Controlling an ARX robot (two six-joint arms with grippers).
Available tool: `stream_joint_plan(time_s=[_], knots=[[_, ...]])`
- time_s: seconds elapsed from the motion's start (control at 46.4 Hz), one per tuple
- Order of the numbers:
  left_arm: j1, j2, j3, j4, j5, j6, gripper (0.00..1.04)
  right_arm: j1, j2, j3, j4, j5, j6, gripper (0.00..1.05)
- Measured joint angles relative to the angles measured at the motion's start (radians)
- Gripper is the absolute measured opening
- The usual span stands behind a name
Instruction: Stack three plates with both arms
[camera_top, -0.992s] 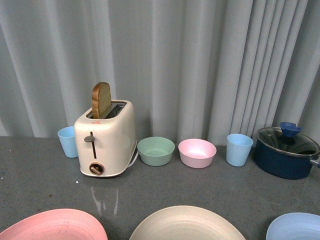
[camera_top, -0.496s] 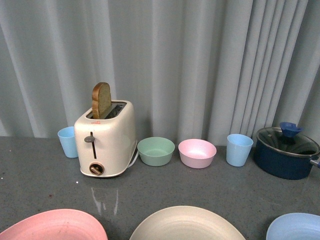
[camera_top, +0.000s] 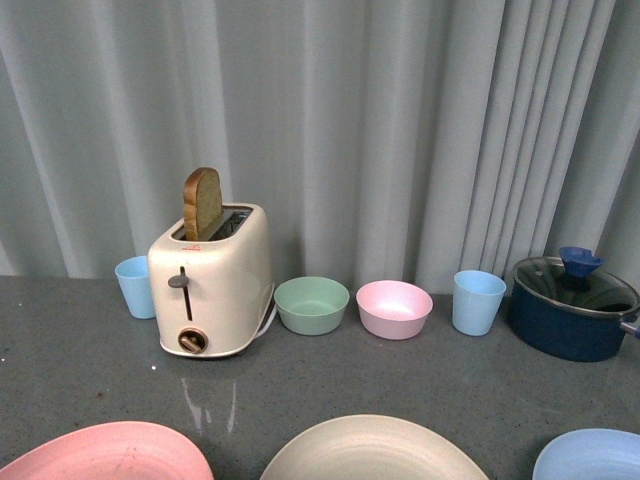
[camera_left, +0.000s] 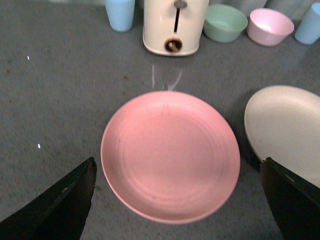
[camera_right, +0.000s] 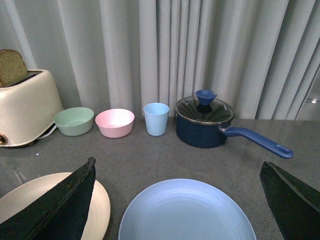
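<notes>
Three plates lie side by side on the grey table, near its front edge. The pink plate (camera_top: 105, 452) is at the left, the cream-beige plate (camera_top: 372, 448) in the middle, the light blue plate (camera_top: 592, 455) at the right. Neither arm shows in the front view. In the left wrist view my left gripper (camera_left: 177, 187) is open above the pink plate (camera_left: 170, 155), with the cream plate (camera_left: 287, 130) beside it. In the right wrist view my right gripper (camera_right: 177, 187) is open above the light blue plate (camera_right: 186, 212), with the cream plate (camera_right: 45, 192) next to it.
Along the curtain at the back stand a blue cup (camera_top: 134, 285), a cream toaster (camera_top: 212, 278) with a slice of bread, a green bowl (camera_top: 312, 303), a pink bowl (camera_top: 394, 308), a second blue cup (camera_top: 477, 300) and a dark blue lidded pot (camera_top: 572, 305) with a long handle (camera_right: 257, 141).
The front view has shifted slightly; the plates sit a little lower in the picture. Nothing on the table has moved.
</notes>
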Motion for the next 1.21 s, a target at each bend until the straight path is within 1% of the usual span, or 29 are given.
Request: stream_joint_plan(time_s=[0.108, 0.151, 0.194, 0.237, 0.345, 0.41, 0.474, 0.582, 0.625, 0.927, 1.078, 1.207], knots=[[0.011, 0.227, 0.109, 0.121, 0.038, 0.044, 0.98, 0.000, 0.000, 0.000, 0.000, 0.000, 0.000, 0.97], [0.010, 0.384, 0.195, 0.146, 0.039, 0.070, 0.98, 0.000, 0.000, 0.000, 0.000, 0.000, 0.000, 0.97], [0.006, 0.534, 0.280, 0.134, 0.043, 0.096, 0.98, 0.000, 0.000, 0.000, 0.000, 0.000, 0.000, 0.97], [-0.005, 0.681, 0.364, 0.089, 0.042, 0.121, 0.98, 0.000, 0.000, 0.000, 0.000, 0.000, 0.000, 0.97], [-0.041, 0.962, 0.555, -0.012, -0.021, 0.195, 0.98, 0.000, 0.000, 0.000, 0.000, 0.000, 0.000, 0.97], [-0.054, 1.073, 0.632, -0.036, -0.065, 0.244, 0.98, 0.000, 0.000, 0.000, 0.000, 0.000, 0.000, 0.97], [-0.058, 1.132, 0.664, -0.045, -0.087, 0.261, 0.98, 0.000, 0.000, 0.000, 0.000, 0.000, 0.000, 0.97], [-0.058, 1.199, 0.695, -0.074, -0.090, 0.276, 0.98, 0.000, 0.000, 0.000, 0.000, 0.000, 0.000, 0.97], [-0.054, 1.233, 0.703, -0.071, -0.106, 0.288, 0.98, 0.000, 0.000, 0.000, 0.000, 0.000, 0.000, 0.97], [0.020, 1.391, 0.786, -0.048, -0.113, 0.354, 0.98, 0.000, 0.000, 0.000, 0.000, 0.000, 0.000, 0.97], [0.048, 1.450, 0.822, -0.048, -0.098, 0.354, 0.98, 0.000, 0.000, 0.000, 0.000, 0.000, 0.000, 0.97], [0.051, 1.484, 0.837, -0.072, -0.048, 0.351, 0.98, 0.000, 0.000, 0.000, 0.000, 0.000, 0.000, 0.97]])
